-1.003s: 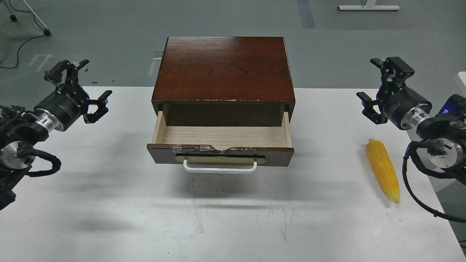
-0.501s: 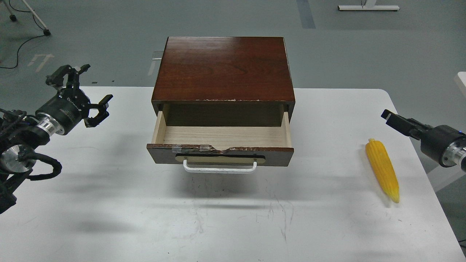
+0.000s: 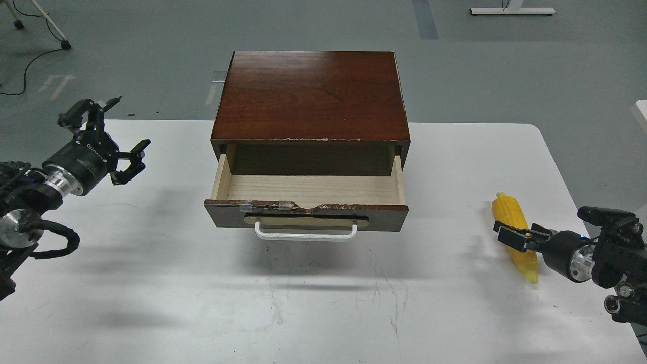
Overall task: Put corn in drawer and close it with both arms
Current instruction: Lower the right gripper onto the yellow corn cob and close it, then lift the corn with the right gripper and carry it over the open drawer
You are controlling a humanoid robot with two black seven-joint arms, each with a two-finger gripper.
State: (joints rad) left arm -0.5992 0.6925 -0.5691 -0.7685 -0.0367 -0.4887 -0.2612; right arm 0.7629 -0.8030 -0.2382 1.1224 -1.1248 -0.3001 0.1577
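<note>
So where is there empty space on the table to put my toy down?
The widest bare patch of table is in front of the drawer. There is more between the left pincer and the cabinet. It is crowded at the right, where the right pincer is at the corn.

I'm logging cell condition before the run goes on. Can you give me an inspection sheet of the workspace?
Surface: white table, scuffed with dark scratches near the front middle.
Job's things: drawer pulled open, nothing inside; corn on the table at right.
Clutter: nothing seen.
Grippers: left gripper open, in the air left of the cabinet; right gripper at the corn's middle, grip cannot be told.
Cables: black loops by both arms; a cord on the floor far left.
Surroundings: grey floor, stand feet at the top edge.
</note>
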